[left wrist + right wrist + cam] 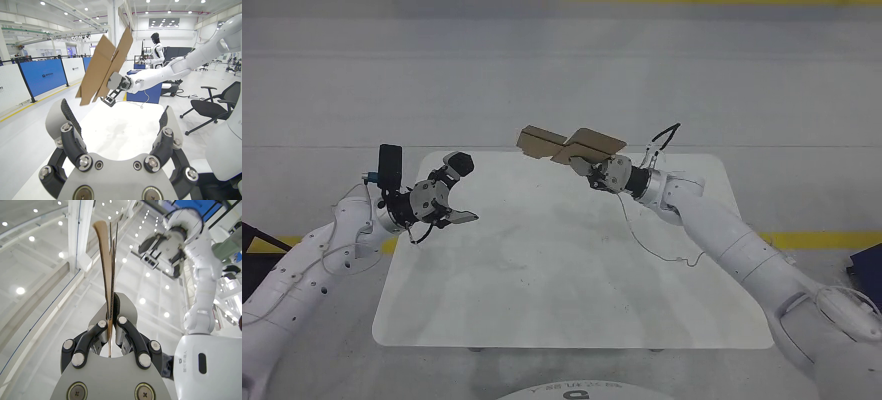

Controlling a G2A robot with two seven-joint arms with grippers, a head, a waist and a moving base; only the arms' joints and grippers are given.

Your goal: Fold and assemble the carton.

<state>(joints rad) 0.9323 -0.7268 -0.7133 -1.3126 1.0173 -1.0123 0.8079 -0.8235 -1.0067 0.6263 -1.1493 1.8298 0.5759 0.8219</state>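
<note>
Brown flat corrugated carton (pixel 570 143) clamped in your right end effector (pixel 589 162), over the white worktop's (pixel 572 290) far edge. Left end effector (pixel 463 188) wide, empty, well left; pinch a free panel near its crease.

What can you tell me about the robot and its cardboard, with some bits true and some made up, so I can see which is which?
1. The right claw is shut on the carton. True.
2. The carton lies on the table. False: the claw holds it up in the air.
3. The left claw is open and holds nothing. True.
4. The carton is folded into a finished box. False: it is a flat piece with loose flaps.
</note>
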